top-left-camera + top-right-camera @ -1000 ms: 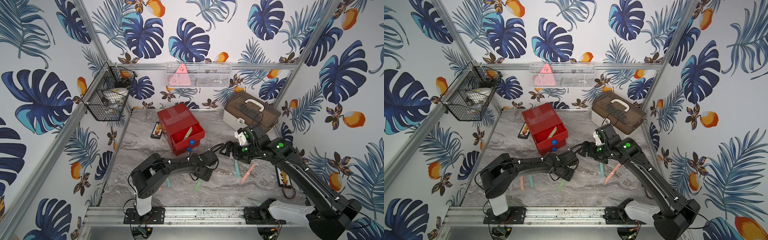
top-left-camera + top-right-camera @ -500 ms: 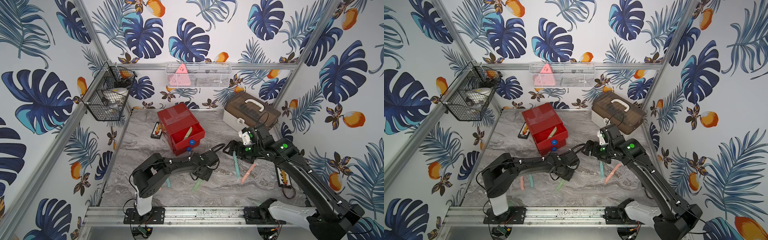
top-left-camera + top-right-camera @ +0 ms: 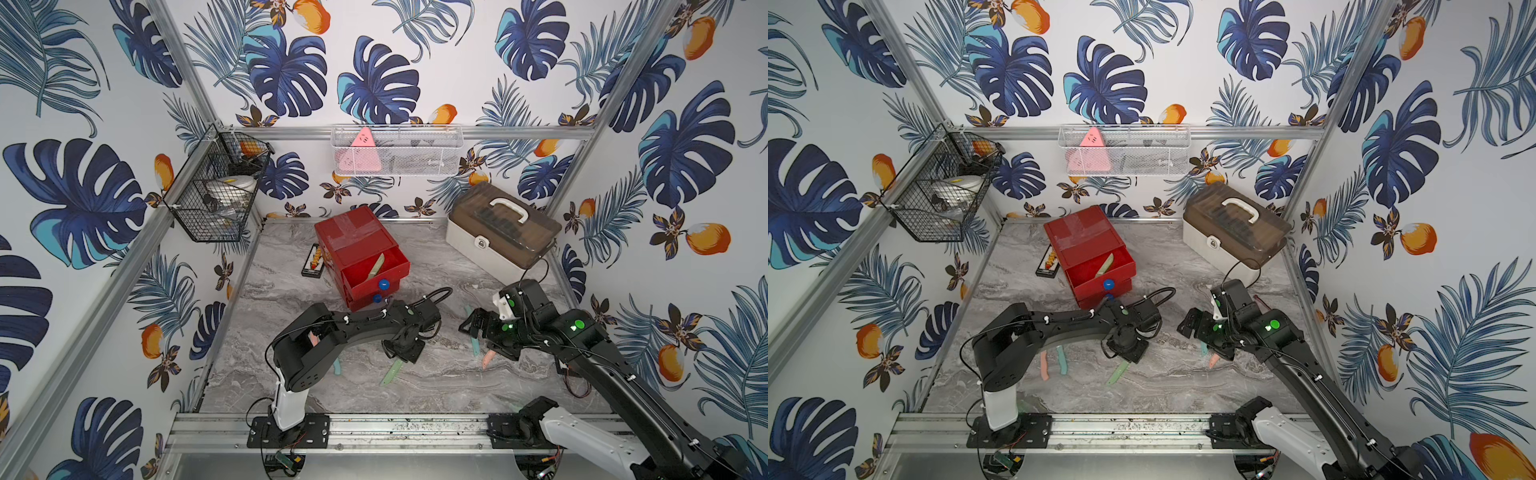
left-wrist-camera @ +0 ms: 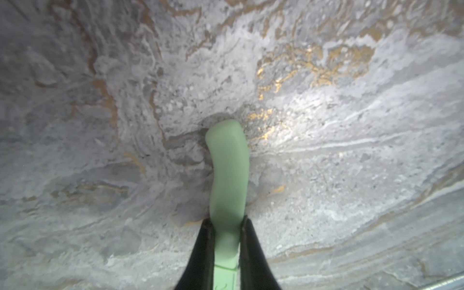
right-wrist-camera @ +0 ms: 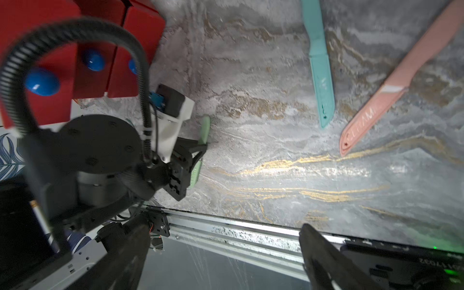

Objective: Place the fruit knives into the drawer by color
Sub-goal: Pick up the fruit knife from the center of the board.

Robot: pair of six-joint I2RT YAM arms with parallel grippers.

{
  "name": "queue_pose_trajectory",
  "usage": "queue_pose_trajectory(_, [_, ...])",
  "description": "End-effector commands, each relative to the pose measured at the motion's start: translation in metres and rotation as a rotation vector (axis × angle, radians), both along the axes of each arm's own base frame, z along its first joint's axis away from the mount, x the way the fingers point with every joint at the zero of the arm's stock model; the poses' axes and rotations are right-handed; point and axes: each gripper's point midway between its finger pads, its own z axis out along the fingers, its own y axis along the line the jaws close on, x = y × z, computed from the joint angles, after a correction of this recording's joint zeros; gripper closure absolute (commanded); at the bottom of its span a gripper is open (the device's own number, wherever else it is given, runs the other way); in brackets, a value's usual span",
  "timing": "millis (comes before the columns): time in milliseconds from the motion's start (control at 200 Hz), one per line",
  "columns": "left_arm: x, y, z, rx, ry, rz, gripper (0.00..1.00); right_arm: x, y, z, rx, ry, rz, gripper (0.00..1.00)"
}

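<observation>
Marble top point(image 3: 415, 399), leaf-papered cell. Green knife point(image 3: 376, 266) already lies in the open top drawer of the chest point(image 3: 353, 241); the lower drawers look shut. Second green knife point(image 4: 228, 170) is pinched between the left gripper point(image 4: 227, 221) fingers, a narrow grip on the handle near the blade joint; handle end is touching or just over the marble, can't tell which. Right gripper point(image 3: 471, 326) fingers are spread wide and empty, with teal knife point(image 5: 321, 75) and pink knife point(image 5: 371, 110) flat just ahead of them, near each other but apart. Second pink point(image 3: 1043, 365) and second teal point(image 3: 1062, 360) lie behind the left fingers, under that arm. Judged: one of six stored, one in hand, four to go, teal and pink drawers not yet opened. Room: chest is near, beyond the left fingers; the drawer's front lip and blue knob point(image 3: 383, 285) are edges to clear, and the knife probably needs lining up lengthwise. Bare marble lies between the grippers, but they're near each other, so crossing is risky. Front rail point(image 3: 395, 428) is well behind both sets of fingers, case point(image 3: 503, 237) well beyond the right ones.
</observation>
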Motion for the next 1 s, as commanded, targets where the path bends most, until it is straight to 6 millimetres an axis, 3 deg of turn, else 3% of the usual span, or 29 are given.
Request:
queue_pose_trajectory(0, [-0.004,-0.003,0.01,-0.006,0.034,-0.017,0.95,-0.007,0.006,-0.009,0.099,0.038,-0.069,0.05])
queue_pose_trajectory(190, [0.003,-0.02,0.023,-0.058,0.025,-0.006,0.95,-0.023,0.008,-0.035,0.213,0.085,-0.145,0.08])
queue_pose_trajectory(455, [0.013,-0.044,0.038,-0.135,0.021,0.014,0.95,-0.026,0.012,-0.047,0.296,0.101,-0.197,0.15])
queue_pose_trajectory(851, [0.035,-0.095,0.083,-0.286,0.019,0.048,0.95,-0.005,0.029,-0.058,0.375,0.091,-0.238,0.3])
queue_pose_trajectory(996, [0.038,-0.108,0.099,-0.337,0.034,0.062,0.95,0.008,0.041,-0.05,0.36,0.052,-0.207,0.35])
